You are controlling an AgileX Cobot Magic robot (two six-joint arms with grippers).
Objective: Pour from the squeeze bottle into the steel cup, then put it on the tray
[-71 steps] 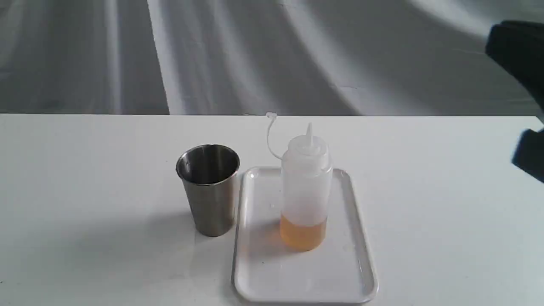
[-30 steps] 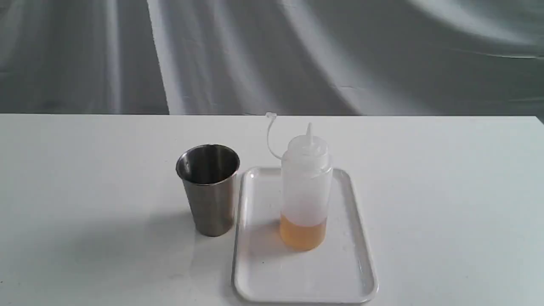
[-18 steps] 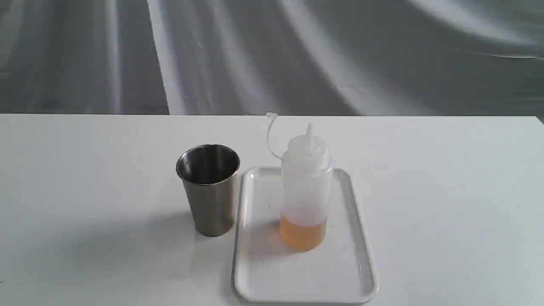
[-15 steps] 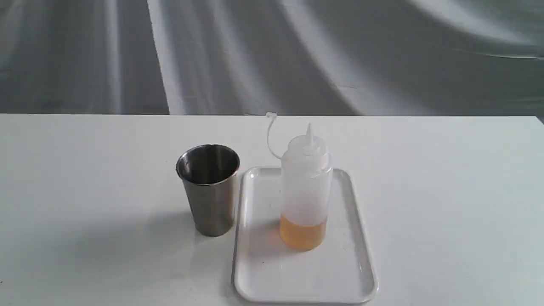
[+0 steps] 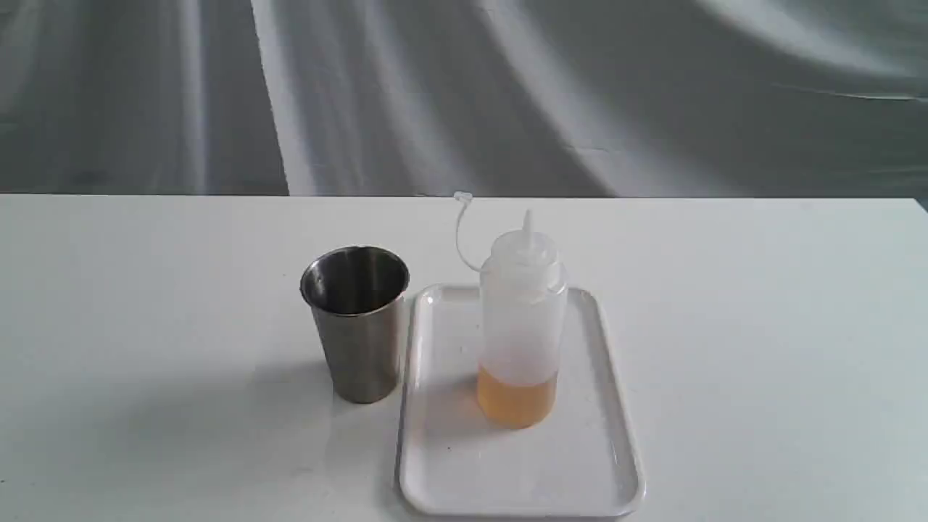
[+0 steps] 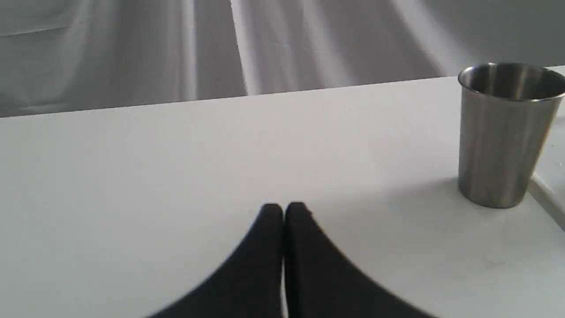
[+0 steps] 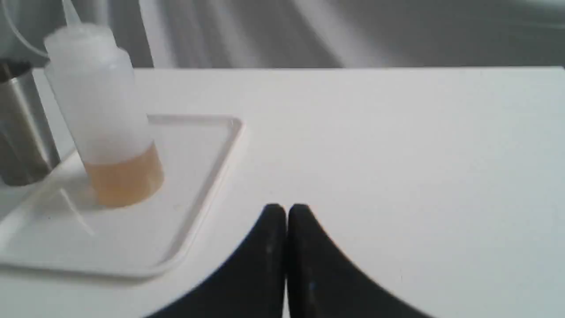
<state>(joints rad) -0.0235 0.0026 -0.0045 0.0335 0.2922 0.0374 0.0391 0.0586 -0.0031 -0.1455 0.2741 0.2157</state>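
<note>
The squeeze bottle (image 5: 520, 326) stands upright near the middle of the tray (image 5: 507, 475), its nozzle bare, with amber liquid filling only its lowest part. The cap strap (image 5: 460, 232) curls up toward eleven o'clock from the bottle's shoulder. The steel cup (image 5: 357, 326) stands upright on the table (image 5: 145, 290) at nine o'clock from the bottle, just beside the tray's rim. The left gripper (image 6: 284, 211) has its fingers pressed together on nothing, well above bare table well apart from the cup. The right gripper (image 7: 287, 212) is likewise closed and empty, off the tray's three o'clock side. Neither arm shows in the exterior view. As things lie, the bottle is on the tray as the last step asks. Whether anything has been poured cannot be told, since the cup's inside is dark.
</note>
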